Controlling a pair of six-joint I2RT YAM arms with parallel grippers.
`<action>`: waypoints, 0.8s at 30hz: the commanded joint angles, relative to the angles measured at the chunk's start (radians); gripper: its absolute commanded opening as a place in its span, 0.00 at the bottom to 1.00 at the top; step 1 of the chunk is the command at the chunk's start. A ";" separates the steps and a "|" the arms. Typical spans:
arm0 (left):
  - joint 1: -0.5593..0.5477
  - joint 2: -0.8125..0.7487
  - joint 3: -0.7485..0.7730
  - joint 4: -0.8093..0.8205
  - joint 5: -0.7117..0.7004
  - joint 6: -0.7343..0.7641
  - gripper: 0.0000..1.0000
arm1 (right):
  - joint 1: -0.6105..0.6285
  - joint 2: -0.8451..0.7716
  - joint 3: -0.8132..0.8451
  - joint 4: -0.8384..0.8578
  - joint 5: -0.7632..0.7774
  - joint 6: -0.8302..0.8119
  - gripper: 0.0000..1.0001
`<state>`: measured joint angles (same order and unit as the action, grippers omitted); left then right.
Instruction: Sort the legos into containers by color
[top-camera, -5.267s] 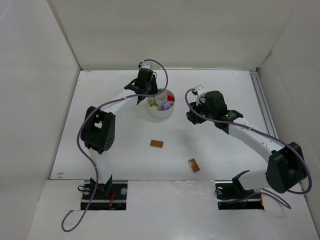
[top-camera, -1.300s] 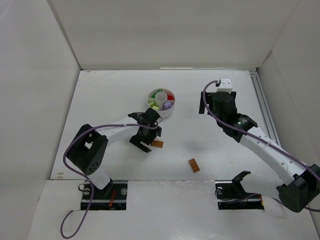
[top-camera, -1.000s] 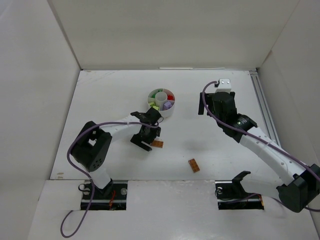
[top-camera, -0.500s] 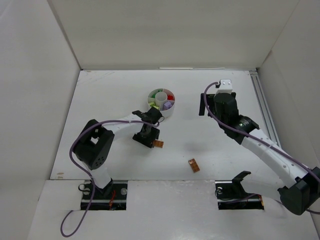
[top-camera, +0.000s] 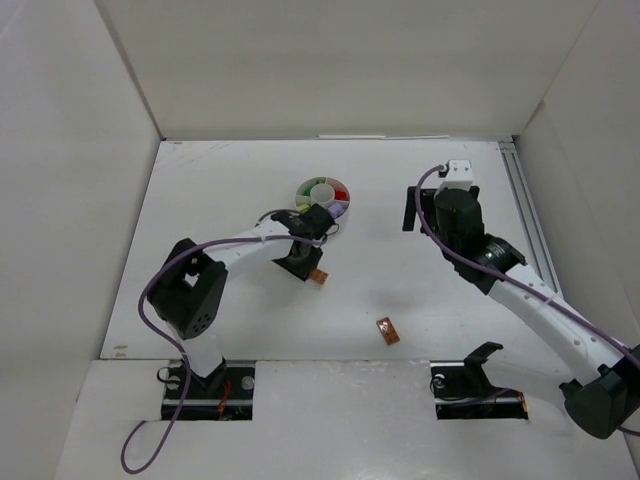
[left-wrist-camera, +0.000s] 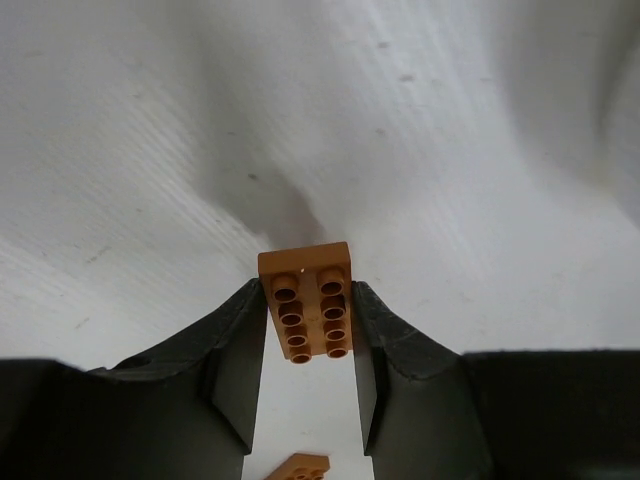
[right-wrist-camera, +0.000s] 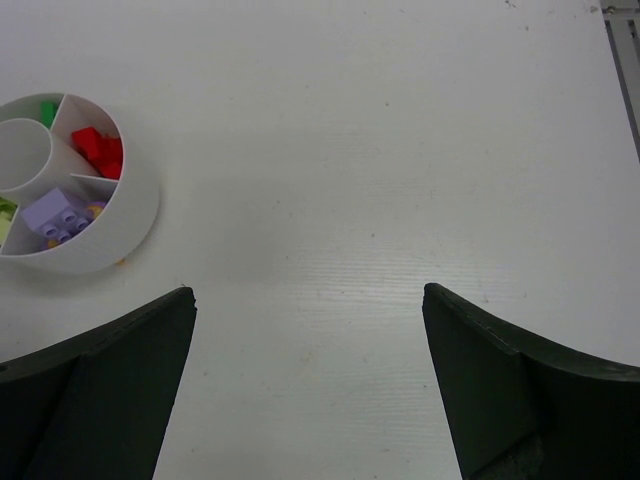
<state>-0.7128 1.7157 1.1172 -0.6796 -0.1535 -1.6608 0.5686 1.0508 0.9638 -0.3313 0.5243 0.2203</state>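
An orange-brown lego (left-wrist-camera: 306, 300) is pinched between my left gripper's (left-wrist-camera: 306, 292) dark fingers, studs facing the camera. From above, that brick (top-camera: 319, 277) hangs just below the white dish (top-camera: 322, 179), with the left gripper (top-camera: 311, 268) over it. A second orange-brown lego (top-camera: 387, 331) (left-wrist-camera: 297, 467) lies flat on the table. The dish's containers (right-wrist-camera: 130, 230) hold red (right-wrist-camera: 98, 150), green (right-wrist-camera: 46, 110) and light purple (right-wrist-camera: 58, 215) legos. My right gripper (right-wrist-camera: 310, 300) (top-camera: 420, 208) hovers open to the right of the dish, holding nothing.
White walls enclose the table on the left, back and right. A metal rail (top-camera: 522, 200) runs along the right edge. Both arm bases sit at the near edge.
My left gripper has closed on the orange-brown lego. The right arm has shifted slightly.
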 joint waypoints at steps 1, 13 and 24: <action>-0.045 -0.031 0.143 -0.115 -0.202 0.032 0.15 | -0.004 -0.025 -0.007 0.028 0.031 -0.007 1.00; -0.099 -0.015 0.597 -0.420 -0.791 0.056 0.18 | -0.004 -0.046 -0.045 0.055 0.120 -0.056 1.00; -0.085 0.099 0.764 -0.184 -0.979 0.447 0.28 | -0.055 0.020 -0.054 -0.038 0.224 -0.024 1.00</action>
<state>-0.8089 1.7981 1.8500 -0.9497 -1.0405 -1.3621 0.5377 1.0611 0.9051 -0.3431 0.6945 0.1772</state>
